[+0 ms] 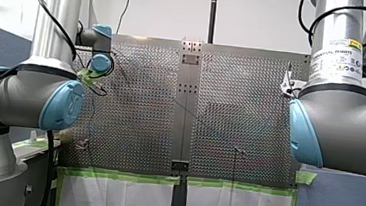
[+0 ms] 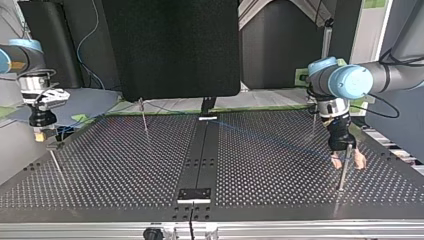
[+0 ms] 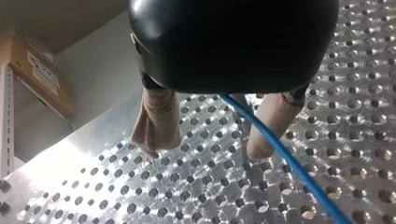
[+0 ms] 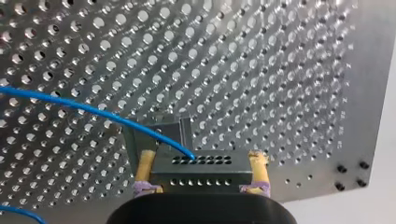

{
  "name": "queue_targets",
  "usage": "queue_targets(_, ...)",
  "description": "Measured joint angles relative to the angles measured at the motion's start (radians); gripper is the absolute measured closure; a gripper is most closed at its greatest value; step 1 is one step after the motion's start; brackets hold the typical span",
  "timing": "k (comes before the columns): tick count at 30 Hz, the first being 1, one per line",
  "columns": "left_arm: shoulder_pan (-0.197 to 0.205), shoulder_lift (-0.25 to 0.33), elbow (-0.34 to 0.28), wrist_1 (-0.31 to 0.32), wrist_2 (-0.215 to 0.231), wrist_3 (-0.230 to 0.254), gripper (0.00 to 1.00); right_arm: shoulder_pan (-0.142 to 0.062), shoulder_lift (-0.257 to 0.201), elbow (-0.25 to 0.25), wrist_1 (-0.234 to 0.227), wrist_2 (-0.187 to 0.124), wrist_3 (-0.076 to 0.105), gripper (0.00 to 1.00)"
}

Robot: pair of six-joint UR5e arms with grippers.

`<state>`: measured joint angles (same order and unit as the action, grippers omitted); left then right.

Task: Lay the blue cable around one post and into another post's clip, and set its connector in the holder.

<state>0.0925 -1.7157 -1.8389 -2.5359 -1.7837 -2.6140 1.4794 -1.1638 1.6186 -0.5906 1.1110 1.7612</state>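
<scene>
In the right wrist view my right gripper (image 4: 202,156) is shut on the grey connector block (image 4: 201,171), its yellow-padded fingers (image 4: 145,163) on both ends. The blue cable (image 4: 84,108) leaves the block and curves away over the plate. A grey bracket (image 4: 156,133) sits just beyond the connector. In the left wrist view my left gripper (image 3: 203,150) is open just above the plate, and the blue cable (image 3: 285,156) runs between its beige pads, close to one finger (image 3: 273,123). At the top view's right, my left gripper (image 2: 347,161) is just behind a thin post (image 2: 342,175). My right gripper (image 2: 42,131) hangs at that view's left.
Thin metal posts stand on the perforated table (image 2: 125,175): one at the back middle-left (image 2: 145,120), one near my right gripper (image 2: 55,162), one at the back right (image 2: 314,122). A dark centre strip (image 2: 202,150) divides the plate. A black panel (image 2: 170,45) stands behind.
</scene>
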Motion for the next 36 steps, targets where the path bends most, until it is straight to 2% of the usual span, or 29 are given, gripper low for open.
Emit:
queue_targets(8, -0.001, 0.000, 0.000, 0.000, 0.003, 0.001, 0.00, -0.006, 0.002, -0.021, 0.072, -0.013, -0.072, 1.00)
queue_targets(12, 0.000, 0.000, 0.000, 0.000, 0.004, 0.003, 0.00, -0.009, 0.006, -0.030, 0.111, 0.002, -0.106, 1.00)
queue_targets(14, -0.001, 0.000, 0.000, 0.000, 0.004, 0.005, 0.00, -0.010, 0.012, -0.037, 0.126, 0.008, -0.115, 1.00)
queue_targets(22, -0.001, 0.000, 0.000, 0.000, 0.004, 0.007, 0.00, -0.005, 0.052, -0.092, 0.200, 0.033, -0.175, 1.00)
queue_targets(24, -0.001, 0.000, 0.000, 0.000, 0.004, 0.008, 0.00, -0.004, 0.053, -0.098, 0.217, 0.032, -0.179, 1.00)
queue_targets(27, -0.001, 0.000, 0.000, 0.000, 0.004, 0.008, 0.00, -0.003, 0.054, -0.101, 0.236, 0.018, -0.173, 1.00)
queue_targets(31, -0.001, 0.000, 0.000, 0.000, 0.004, 0.008, 0.00, -0.002, 0.054, -0.102, 0.235, -0.003, -0.160, 1.00)
queue_targets(36, -0.001, 0.000, 0.000, 0.000, 0.004, 0.012, 0.00, -0.005, 0.054, -0.107, 0.231, -0.011, -0.145, 1.00)
